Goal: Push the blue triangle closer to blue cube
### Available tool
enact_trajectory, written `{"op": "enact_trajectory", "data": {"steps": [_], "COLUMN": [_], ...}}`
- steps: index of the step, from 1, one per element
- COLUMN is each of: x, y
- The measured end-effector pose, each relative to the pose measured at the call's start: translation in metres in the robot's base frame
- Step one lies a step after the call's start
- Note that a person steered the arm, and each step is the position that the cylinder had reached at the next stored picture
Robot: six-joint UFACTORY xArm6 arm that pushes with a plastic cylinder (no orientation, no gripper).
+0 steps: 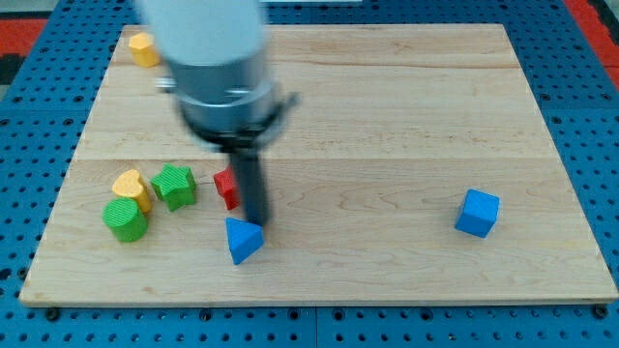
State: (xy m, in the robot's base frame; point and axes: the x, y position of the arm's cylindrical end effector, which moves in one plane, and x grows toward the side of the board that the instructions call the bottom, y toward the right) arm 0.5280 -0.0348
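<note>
The blue triangle (243, 240) lies on the wooden board (387, 116) near the view's bottom, left of centre. The blue cube (478, 213) sits far off toward the view's right. My tip (256, 223) is at the triangle's upper right edge, touching or nearly touching it. The rod hangs from the grey arm body (215, 68) at the view's upper left and partly hides a red block (227, 188) just above the triangle.
A green star-shaped block (174, 187), a yellow block (132, 188) and a green cylinder (126, 220) cluster at the view's left. Another yellow block (144, 48) sits at the board's top left corner. A blue pegboard (590, 116) surrounds the board.
</note>
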Motion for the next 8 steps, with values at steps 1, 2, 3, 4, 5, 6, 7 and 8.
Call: {"op": "enact_trajectory", "data": {"steps": [1,2,3,4,5,6,7,8], "x": [-0.006,-0.005,0.044,0.022,-0.013,-0.019,-0.019,-0.018], "y": [-0.076,-0.110,-0.081,0.035,0.126,0.157,0.123,0.060]}}
